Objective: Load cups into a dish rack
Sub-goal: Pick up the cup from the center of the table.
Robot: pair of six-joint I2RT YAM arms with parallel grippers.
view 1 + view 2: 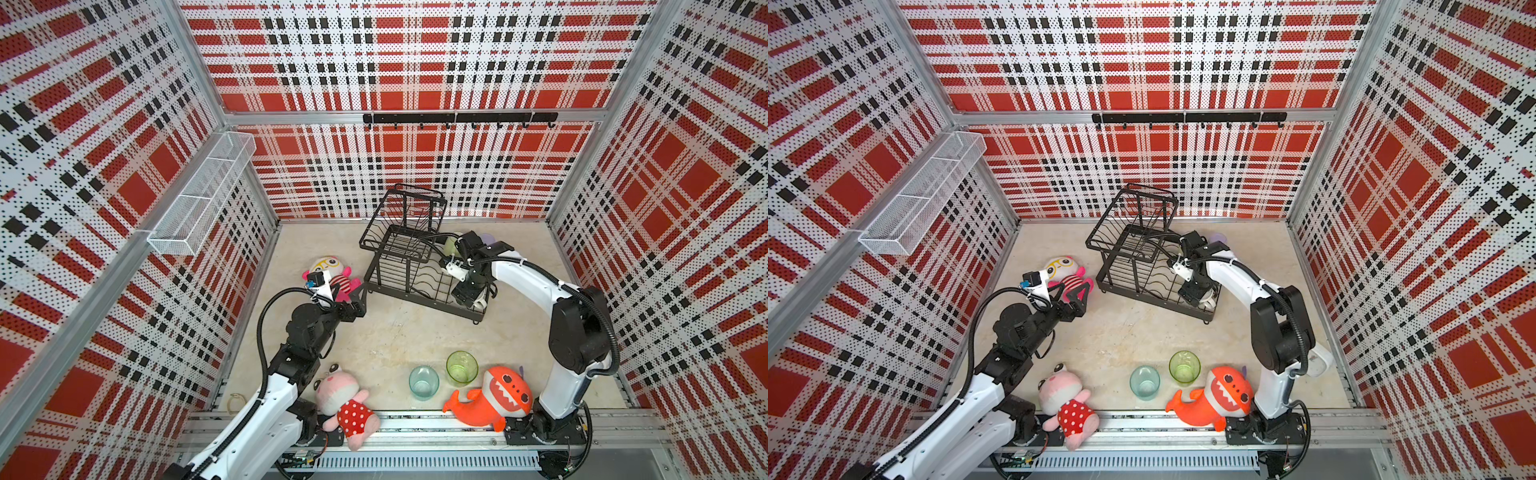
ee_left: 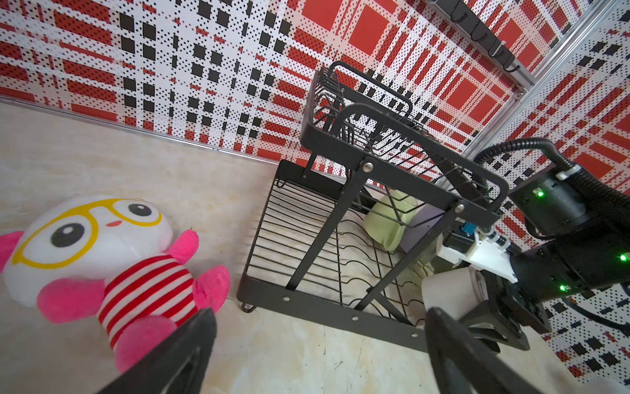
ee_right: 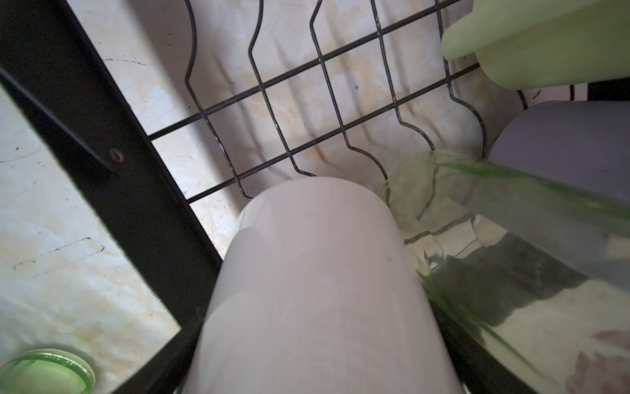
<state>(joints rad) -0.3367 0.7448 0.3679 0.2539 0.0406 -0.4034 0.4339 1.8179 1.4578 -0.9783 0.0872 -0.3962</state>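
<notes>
The right tool [image 1: 471, 293] pinches the white mug [image 3: 317, 273], tilted over the dish rack's [image 2: 320, 308] lower tier at the corner nearest the right arm. The mug is close to a frame bar [image 3: 102, 136] and just beside a clear green glass [image 3: 511, 238]. A pale green mug [image 2: 388, 221] and a lilac tumbler [image 3: 562, 143] crowd in behind. The left tool [image 1: 360, 298], spread, hovers by the rack's opposite corner, near a bespectacled plush [image 1: 332, 270]. Open tabletop [image 1: 395, 340] stretches forward to the teal glass [image 1: 423, 381] and the short green glass [image 1: 461, 368].

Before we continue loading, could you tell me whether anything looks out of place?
The green mug lies tipped over in the rack's lower tier, and the pink plush sprawls over the front rail.
</notes>
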